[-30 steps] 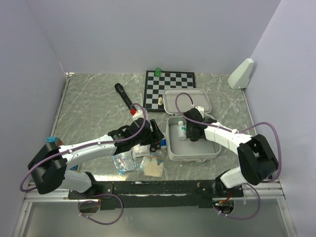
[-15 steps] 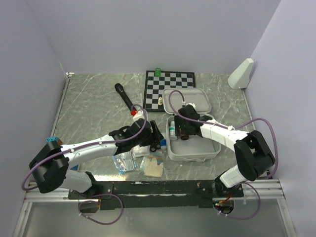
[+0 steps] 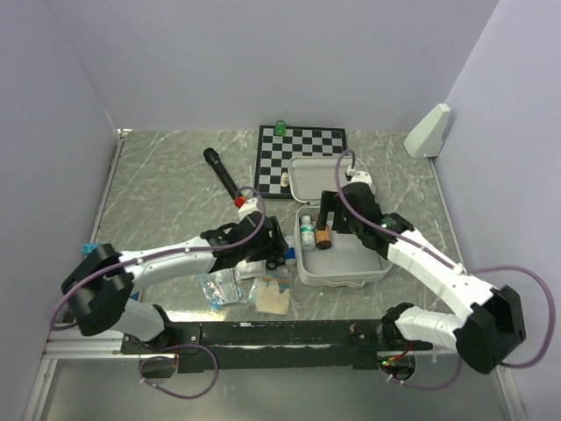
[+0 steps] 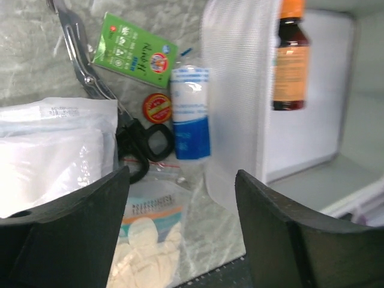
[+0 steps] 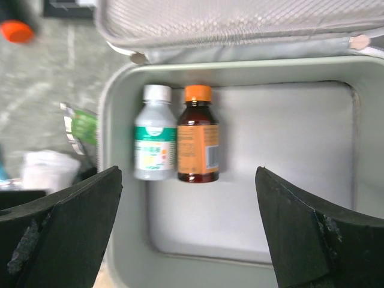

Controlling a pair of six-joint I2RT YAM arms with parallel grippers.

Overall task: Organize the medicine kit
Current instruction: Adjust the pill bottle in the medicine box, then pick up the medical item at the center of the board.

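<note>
**A:** Where's the pale grey-white hinged clamshell medicine kit (image 3: 344,279)?

**B:** Right of centre on the grey marbled tabletop (image 3: 166,184), lying open with its lid folded back toward the far edge. A white green-labelled bottle (image 5: 155,133) and a brown orange-capped bottle (image 5: 197,135) lie side by side in the tray's far-left corner.

**A:** And the grippers?

**B:** The right gripper (image 3: 325,213) hangs over those bottles, jaws wide and empty. The left gripper (image 4: 180,180) is spread too, holding nothing, above the blue-and-white bandage roll (image 4: 190,123) just outside the tray's left wall.

**A:** How would the case handle?

**B:** Probably light and stiff. The rounded walls look slippery, so I'd pinch the lid's free edge.
</note>
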